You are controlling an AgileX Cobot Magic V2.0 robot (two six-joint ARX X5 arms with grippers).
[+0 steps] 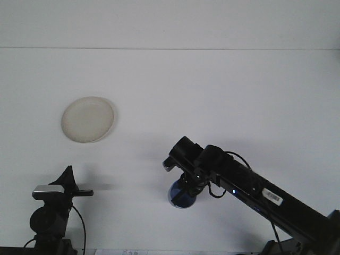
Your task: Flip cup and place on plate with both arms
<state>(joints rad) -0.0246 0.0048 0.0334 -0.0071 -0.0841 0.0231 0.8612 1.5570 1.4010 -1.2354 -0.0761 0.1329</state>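
cup (182, 197): blue | plate (87, 119): cream | table (212, 95): white

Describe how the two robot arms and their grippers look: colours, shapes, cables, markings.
Both arms are black with rounded joint housings. The left arm carries a silver-grey camera block near its wrist, a thin black cable looping beside it, and its left gripper has dark pointed fingers. The right arm is a long black link with looping black cables, a small white label and tiny blue lights.
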